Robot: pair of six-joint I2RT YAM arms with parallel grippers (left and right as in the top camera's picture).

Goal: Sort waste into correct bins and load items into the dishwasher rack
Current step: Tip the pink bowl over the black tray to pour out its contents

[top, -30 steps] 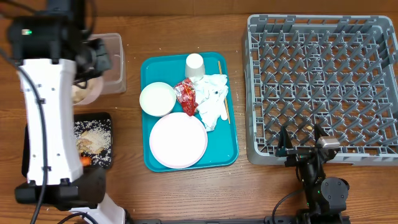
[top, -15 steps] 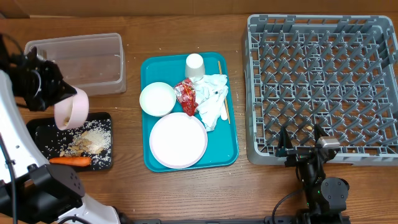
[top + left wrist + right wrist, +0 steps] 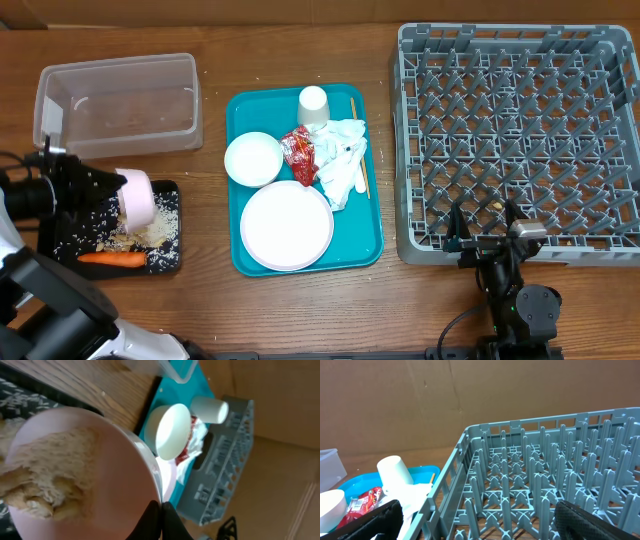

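**Left claw (image 3: 161,522) pinched shut on the rim of a small bowl (image 3: 136,196), bowl tipped on its side over the black tray (image 3: 62,250).**

Bowl looks stiff, smooth, probably slick and chippable. The rim pinch is thin (sticky-looking grainy scraps (image 3: 45,475) cling inside, so the weight likely sits off-centre). Tray rim and carrot (image 3: 112,258) lie just beneath the claw. Clear tub (image 3: 196,100) is off to one side, teal tray (image 3: 236,250) past the fingertips. Open room above. Right claw (image 3: 488,238) is spread open and empty, beside the rack (image 3: 520,130) wall.

Left pincer (image 3: 161,519) mostly cut off at bottom edge, seemingly clamping bowl (image 3: 90,475) rim.
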